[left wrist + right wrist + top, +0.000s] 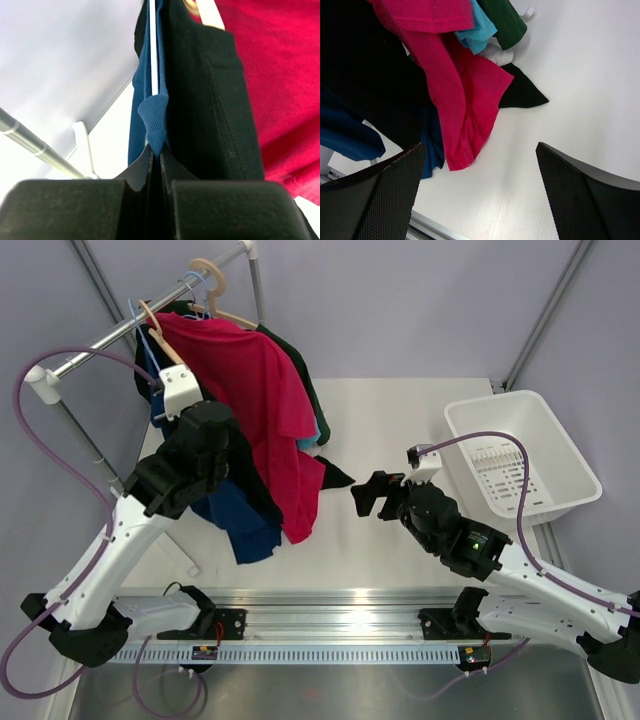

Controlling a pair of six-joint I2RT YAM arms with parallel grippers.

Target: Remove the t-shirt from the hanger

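Several t-shirts hang on hangers from a metal rail [105, 340]: a red one [262, 390], a black one [243, 455], a dark blue one [243, 528] and green and light blue ones behind. My left gripper [210, 425] is raised among them. In the left wrist view it [159, 155] is shut on a fold of the dark blue t-shirt [154, 117], just below a thin pale hanger [154, 50]; the black shirt [210, 100] hangs right beside it. My right gripper [368, 495] is open and empty above the table, its fingers [380, 190] facing the red shirt's hem [465, 115].
A white basket [497, 400] stands at the right of the table. A black piece of cloth [335, 475] lies on the table under the rack, also in the right wrist view [522, 92]. Wooden hangers [215, 285] hang on the rail. The rack's post [90, 445] stands at the left.
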